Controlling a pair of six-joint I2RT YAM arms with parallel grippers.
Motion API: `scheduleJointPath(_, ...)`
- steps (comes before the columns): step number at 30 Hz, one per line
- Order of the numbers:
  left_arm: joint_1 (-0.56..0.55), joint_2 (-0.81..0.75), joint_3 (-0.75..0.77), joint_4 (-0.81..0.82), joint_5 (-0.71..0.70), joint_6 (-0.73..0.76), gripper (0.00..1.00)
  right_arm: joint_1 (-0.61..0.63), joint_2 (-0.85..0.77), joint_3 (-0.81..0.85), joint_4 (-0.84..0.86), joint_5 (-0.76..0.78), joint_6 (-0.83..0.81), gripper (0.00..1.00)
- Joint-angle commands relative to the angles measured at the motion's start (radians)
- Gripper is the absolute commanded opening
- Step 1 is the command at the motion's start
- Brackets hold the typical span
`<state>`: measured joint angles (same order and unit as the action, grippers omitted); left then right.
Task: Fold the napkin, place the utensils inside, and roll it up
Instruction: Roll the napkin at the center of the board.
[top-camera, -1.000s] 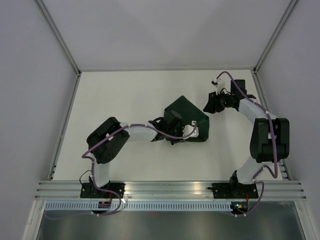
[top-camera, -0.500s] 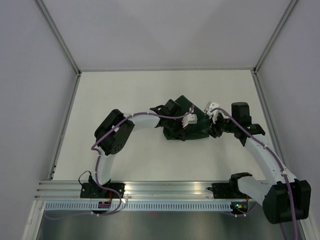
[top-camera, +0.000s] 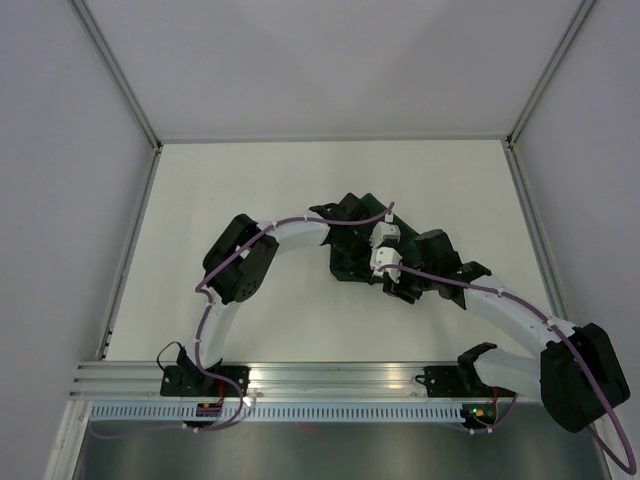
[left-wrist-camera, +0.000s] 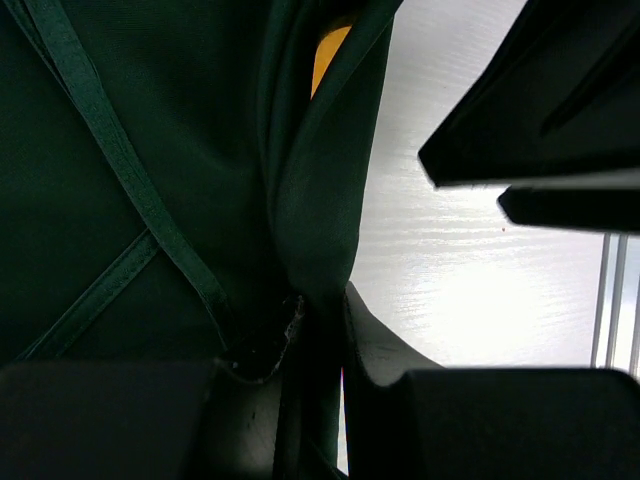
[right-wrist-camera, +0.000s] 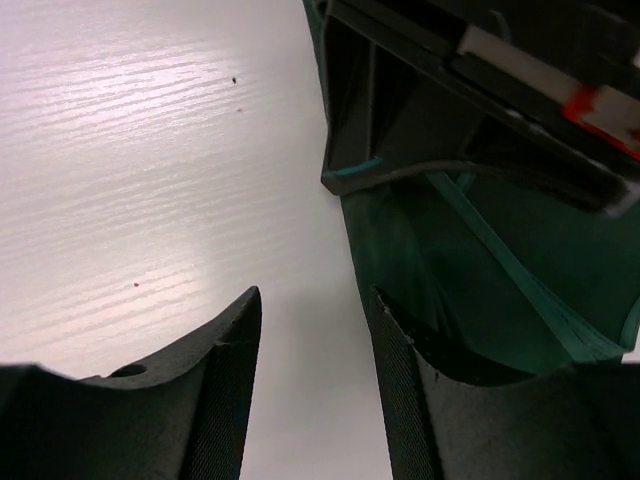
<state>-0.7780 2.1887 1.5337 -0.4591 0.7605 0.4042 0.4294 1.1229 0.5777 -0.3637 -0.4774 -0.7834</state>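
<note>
The napkin (left-wrist-camera: 120, 150) is dark green. It lies on the white table (top-camera: 250, 180) and has folds in it. From above, most of the napkin is hidden under the two arms. Only bits of green peek out.

The left gripper (left-wrist-camera: 310, 400) is on top of the napkin. Its jaws are closed on a fold of the napkin. In the left wrist view the green cloth runs down between the two black fingers (left-wrist-camera: 100, 420) and is squeezed there. Thin green hem lines (left-wrist-camera: 90, 110) cross the cloth. Up in the fold of the napkin a small yellow bit (left-wrist-camera: 328, 52) shows. I cannot tell what it is.

The right gripper (right-wrist-camera: 315, 390) is at the napkin's near right side, close to the left gripper. Its jaws are open and hold nothing. In the right wrist view, bare table shows in the gap between them. One finger (right-wrist-camera: 430, 400) is right at the napkin's edge. I cannot tell if it touches the cloth. The other finger is out on the table, off the napkin.

The left arm (top-camera: 290, 235) reaches to the napkin from its left side. The right arm (top-camera: 510, 315) reaches to it from its near right side.
</note>
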Motion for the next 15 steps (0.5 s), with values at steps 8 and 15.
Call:
scheduleJointPath(8,0.002,0.089,0.019,-0.128,-0.024,-0.024,0.02,0.164,0.109,-0.036,0.236,0.198,0.006,0.54)
scheduleJointPath(15,0.003,0.092,0.025,-0.135,-0.020,-0.022,0.02,0.177,0.158,-0.029,0.281,0.240,0.007,0.54)
